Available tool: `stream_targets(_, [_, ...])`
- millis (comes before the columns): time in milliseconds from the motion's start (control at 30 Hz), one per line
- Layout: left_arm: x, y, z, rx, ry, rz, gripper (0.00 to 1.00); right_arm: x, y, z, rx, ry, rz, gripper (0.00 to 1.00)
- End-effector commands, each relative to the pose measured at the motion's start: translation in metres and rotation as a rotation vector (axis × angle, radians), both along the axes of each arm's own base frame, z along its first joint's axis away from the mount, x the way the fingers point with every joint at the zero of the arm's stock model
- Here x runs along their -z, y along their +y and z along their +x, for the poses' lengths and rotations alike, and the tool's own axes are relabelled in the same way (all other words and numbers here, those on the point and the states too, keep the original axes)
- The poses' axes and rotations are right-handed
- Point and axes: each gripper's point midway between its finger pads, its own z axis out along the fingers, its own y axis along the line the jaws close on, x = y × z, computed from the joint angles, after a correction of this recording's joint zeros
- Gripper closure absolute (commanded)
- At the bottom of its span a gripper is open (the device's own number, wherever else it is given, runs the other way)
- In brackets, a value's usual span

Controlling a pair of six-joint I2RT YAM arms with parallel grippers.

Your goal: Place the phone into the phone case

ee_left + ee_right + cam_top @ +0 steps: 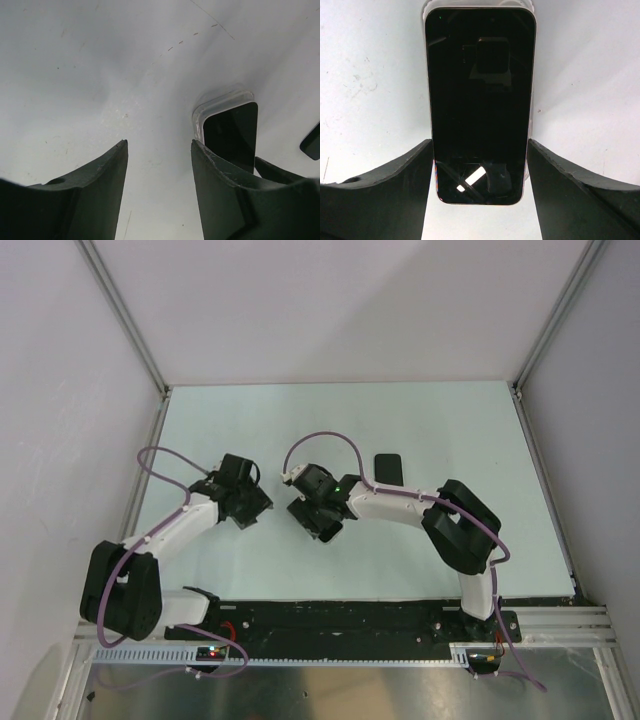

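The phone lies screen up between the fingers of my right gripper. Both fingertips sit against its long edges near its lower end, so the gripper is shut on it. The phone case shows as a clear rim round the phone's far end and right side. In the left wrist view the phone sits inside a rounded corner of the phone case, just right of my left gripper. That gripper is open over bare table. From above, the left gripper and right gripper face each other and the right one hides all but one end of the phone.
A small black rectangular object lies on the pale table behind the right arm. The same black object shows at the right edge of the left wrist view. Grey walls with metal frame rails stand on three sides of the table.
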Motion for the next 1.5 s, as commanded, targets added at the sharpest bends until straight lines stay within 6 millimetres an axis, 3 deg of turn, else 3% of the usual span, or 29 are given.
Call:
stream_targets(0, [-0.012,-0.003,0.015,0.006,-0.035,-0.005,0.42,-0.022,0.014,0.006,0.026,-0.023,0.055,0.29])
stream_targets(233, [-0.011,-0.006,0.025,0.005,-0.025,0.002,0.42,-0.027,0.015,0.015,0.029,-0.050,0.074,0.16])
stream_targets(533, [-0.016,-0.021,0.052,0.070,-0.023,0.009,0.45,-0.058,0.014,0.028,0.098,-0.051,0.182,0.13])
stream_targets(700, [-0.007,-0.034,0.065,0.146,0.000,0.028,0.53,-0.078,-0.022,0.031,0.278,-0.035,0.255,0.18])
stream_targets(933, [0.014,-0.060,0.065,0.246,0.052,0.051,0.61,-0.074,-0.067,0.003,0.431,0.030,0.321,0.23])
stream_targets(1167, [0.026,-0.066,0.061,0.249,0.079,0.076,0.64,-0.065,-0.085,-0.006,0.481,0.038,0.319,0.23])
stream_targets(1467, [0.027,-0.063,0.057,0.245,0.080,0.083,0.65,-0.060,-0.091,-0.007,0.491,0.044,0.317,0.24])
